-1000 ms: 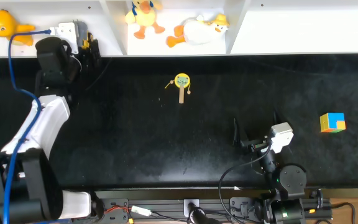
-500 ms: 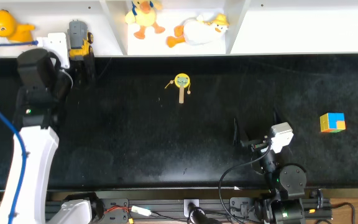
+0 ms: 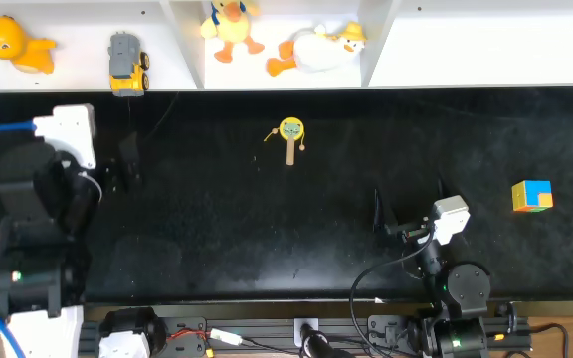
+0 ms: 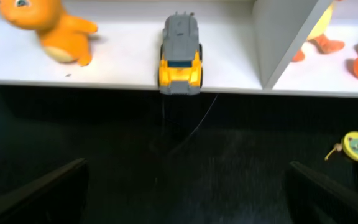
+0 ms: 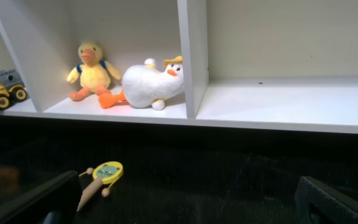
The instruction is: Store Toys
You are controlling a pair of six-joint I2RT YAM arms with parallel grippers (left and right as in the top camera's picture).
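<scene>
A grey and yellow toy truck (image 3: 127,63) (image 4: 181,55) stands at the front edge of the white shelf's left compartment, beside an orange plush (image 3: 13,42) (image 4: 48,28). My left gripper (image 3: 122,167) (image 4: 185,208) is open and empty over the black mat, a short way in front of the truck. A small rattle drum with a wooden handle (image 3: 290,134) (image 5: 104,174) lies on the mat in the middle. A multicoloured cube (image 3: 532,196) sits at the far right. My right gripper (image 3: 411,204) (image 5: 185,205) is open and empty near the front edge.
A yellow duck (image 3: 232,25) (image 5: 91,71) and a white goose plush (image 3: 316,48) (image 5: 151,84) occupy the middle compartment. The right compartment (image 5: 291,93) holds nothing. White dividers (image 5: 191,59) separate the compartments. The black mat (image 3: 217,219) stretches between the arms.
My left arm has drawn back from the shelf toward its base, leaving the truck standing in the left compartment. The right arm has not moved.
</scene>
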